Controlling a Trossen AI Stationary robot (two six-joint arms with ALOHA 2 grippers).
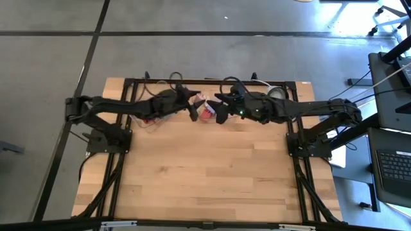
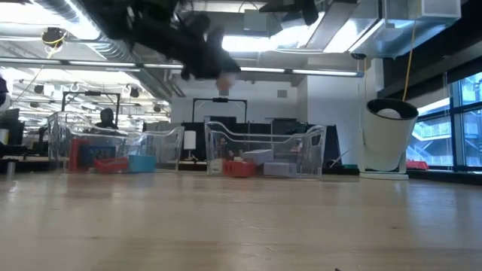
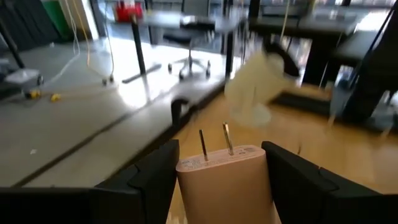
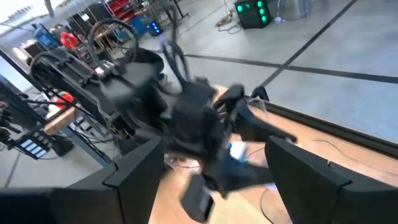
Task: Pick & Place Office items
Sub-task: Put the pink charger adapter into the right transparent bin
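Presently: left gripper [image 3: 222,180] clamps a pink charger [image 3: 225,186], prongs outward, near the tabletop's [image 1: 205,173] far edge; right gripper [image 4: 211,180] beside it, fingers apart.

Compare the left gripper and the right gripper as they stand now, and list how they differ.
The left gripper is shut on a pinkish block with two metal prongs; the right gripper is open and holds nothing. The left gripper reaches in from the table's left side, the right gripper from its right. Both are over the far middle of the table, tips facing each other.
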